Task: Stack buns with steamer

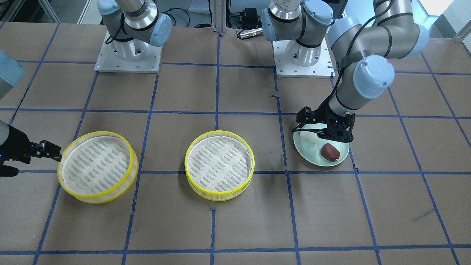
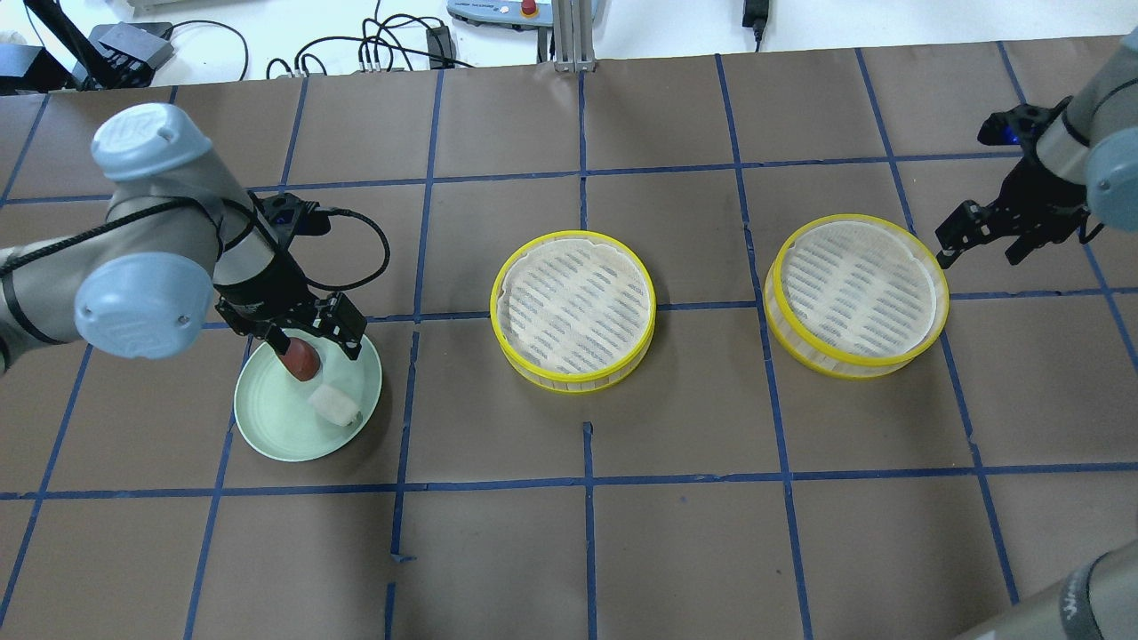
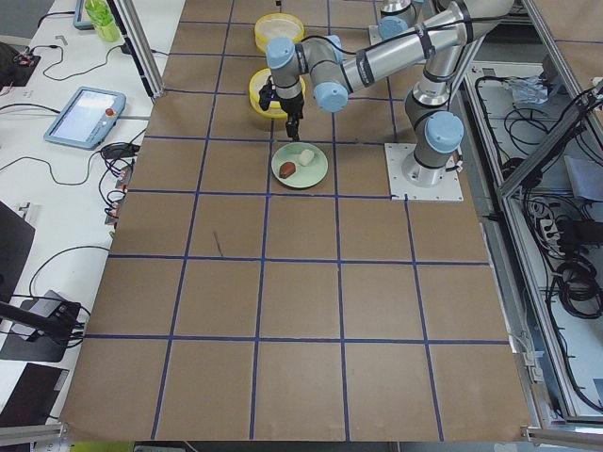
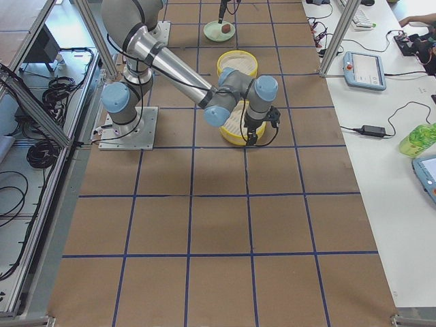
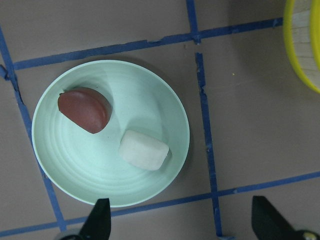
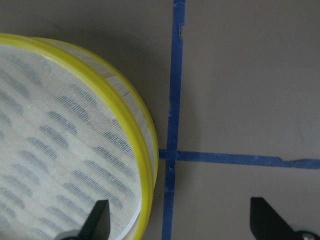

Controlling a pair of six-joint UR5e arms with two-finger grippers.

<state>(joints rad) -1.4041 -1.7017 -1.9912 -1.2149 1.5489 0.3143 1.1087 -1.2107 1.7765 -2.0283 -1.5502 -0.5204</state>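
Left wrist view: ahead of spread left jaws, glossy red bun [image 5: 85,110], oblong white bun [image 5: 143,150] lying slantwise; right jaws spread.

white bun [image 5: 144,150]: oblong, on the green plate [image 5: 100,175], just beside the brown one
brown bun [image 5: 85,110]: glossy, rounded, same plate
middle tier [image 2: 573,302]: yellow rim, bare mesh floor
other tier [image 2: 858,293]: identical, apart, unstacked

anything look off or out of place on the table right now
Nothing serious. The middle tier and the right-hand tier sit upright, empty and apart. The white bun and brown bun lie on the green plate, nothing spilled. Only the blue tape beside the plate looks torn and frayed.
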